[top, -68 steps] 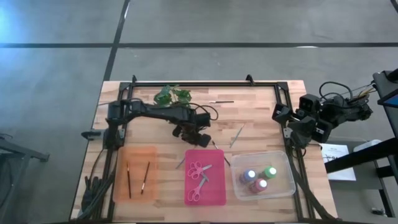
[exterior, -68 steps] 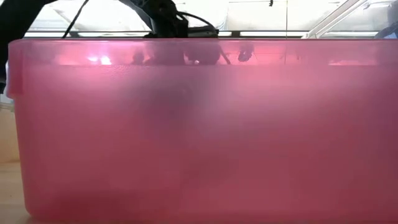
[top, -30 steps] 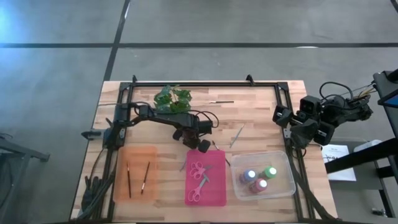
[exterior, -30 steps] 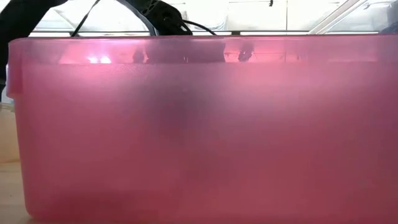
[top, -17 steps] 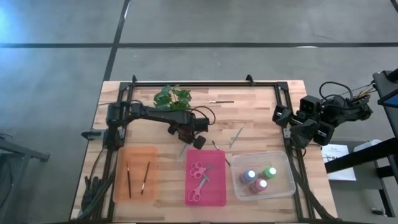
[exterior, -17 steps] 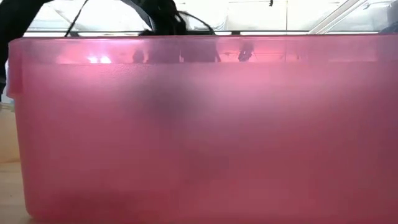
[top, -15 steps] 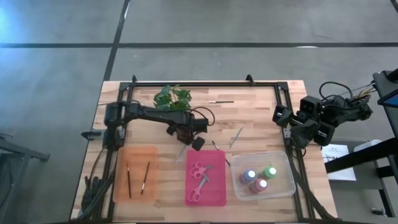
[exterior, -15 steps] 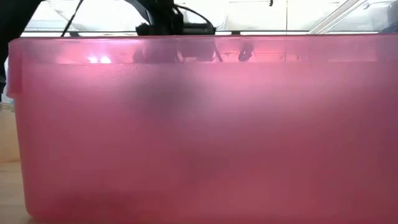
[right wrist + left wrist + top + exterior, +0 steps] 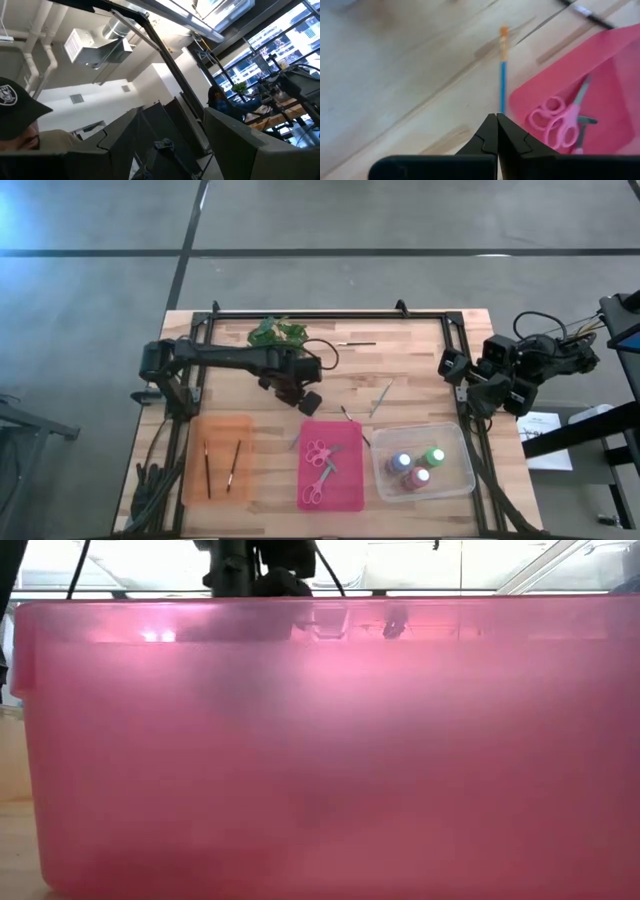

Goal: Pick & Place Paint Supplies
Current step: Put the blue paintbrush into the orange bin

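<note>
My left gripper point(image 9: 306, 402) hangs over bare wood just past the far left corner of the pink tray point(image 9: 352, 480), shut and empty above a thin blue-handled brush point(image 9: 503, 75) with an orange tip. Two pink scissors point(image 9: 320, 454) lie in the pink tray. Two dark brushes point(image 9: 208, 470) lie in the orange tray point(image 9: 220, 435). The green, blue-and-white and pink-red bottles point(image 9: 416, 465) stand in a clear tub point(image 9: 455, 480). My right gripper point(image 9: 463, 386) waits at the table's right edge, tipped up, open with nothing in it. My left gripper holds nothing between its two fingertips. The fingers come from above, pointing down. The brush lies below them on the wood.
Loose brushes lie on the wood at the far middle point(image 9: 355, 342), right of centre point(image 9: 381, 398) and by the pink tray's far edge point(image 9: 347, 416). A potted plant point(image 9: 277, 332) stands at the far left. In the low view the pink tray's wall point(image 9: 320, 740) blocks nearly everything.
My left gripper has risen and drawn back toward the table's far left, away from the pink tray's corner, and has shut. The blue brush still lies on the wood beside the tray.
</note>
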Controlling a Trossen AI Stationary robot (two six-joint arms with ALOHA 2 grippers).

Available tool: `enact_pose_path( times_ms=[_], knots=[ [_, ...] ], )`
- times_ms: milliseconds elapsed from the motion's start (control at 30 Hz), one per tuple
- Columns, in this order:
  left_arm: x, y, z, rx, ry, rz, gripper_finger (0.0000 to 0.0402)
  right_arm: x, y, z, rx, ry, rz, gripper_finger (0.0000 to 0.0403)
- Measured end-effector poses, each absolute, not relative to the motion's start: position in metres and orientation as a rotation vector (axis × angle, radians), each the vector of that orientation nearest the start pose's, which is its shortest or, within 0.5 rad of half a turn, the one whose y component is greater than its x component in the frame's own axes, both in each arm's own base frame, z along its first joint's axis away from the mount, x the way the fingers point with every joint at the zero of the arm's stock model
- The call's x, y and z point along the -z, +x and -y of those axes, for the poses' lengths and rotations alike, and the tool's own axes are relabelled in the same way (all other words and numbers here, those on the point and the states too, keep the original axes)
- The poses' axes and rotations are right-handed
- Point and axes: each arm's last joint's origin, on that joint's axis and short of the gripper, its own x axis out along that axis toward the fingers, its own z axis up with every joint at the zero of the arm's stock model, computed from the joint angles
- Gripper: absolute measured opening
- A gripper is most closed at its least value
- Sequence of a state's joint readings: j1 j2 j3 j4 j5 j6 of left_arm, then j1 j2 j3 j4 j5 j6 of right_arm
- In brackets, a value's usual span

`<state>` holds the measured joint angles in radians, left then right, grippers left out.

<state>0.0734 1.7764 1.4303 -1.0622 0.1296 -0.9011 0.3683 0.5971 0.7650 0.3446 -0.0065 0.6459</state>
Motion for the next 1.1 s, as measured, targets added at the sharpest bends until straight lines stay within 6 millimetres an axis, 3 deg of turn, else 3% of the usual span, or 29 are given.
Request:
enact_pose_path(
  times_ms=[300,500,700,1100],
  knots=[
    [-0.233,0.365,-0.026,-0.542,-0.933,-1.157,0.0024,-0.399,0.109,-0.043,-0.531,0.71,0.366,0.0219],
    [-0.2,0.378,-0.032,-0.598,-0.932,-1.213,0.006,-0.399,0.109,-0.043,-0.531,0.71,0.366,0.0219],
    [-0.173,0.39,-0.033,-0.615,-0.933,-1.245,0.0065,-0.399,0.11,-0.043,-0.532,0.712,0.365,0.0219],
    [-0.144,0.401,-0.041,-0.649,-0.921,-1.231,0.0066,-0.398,0.11,-0.043,-0.53,0.724,0.349,0.0219]
  ],
)
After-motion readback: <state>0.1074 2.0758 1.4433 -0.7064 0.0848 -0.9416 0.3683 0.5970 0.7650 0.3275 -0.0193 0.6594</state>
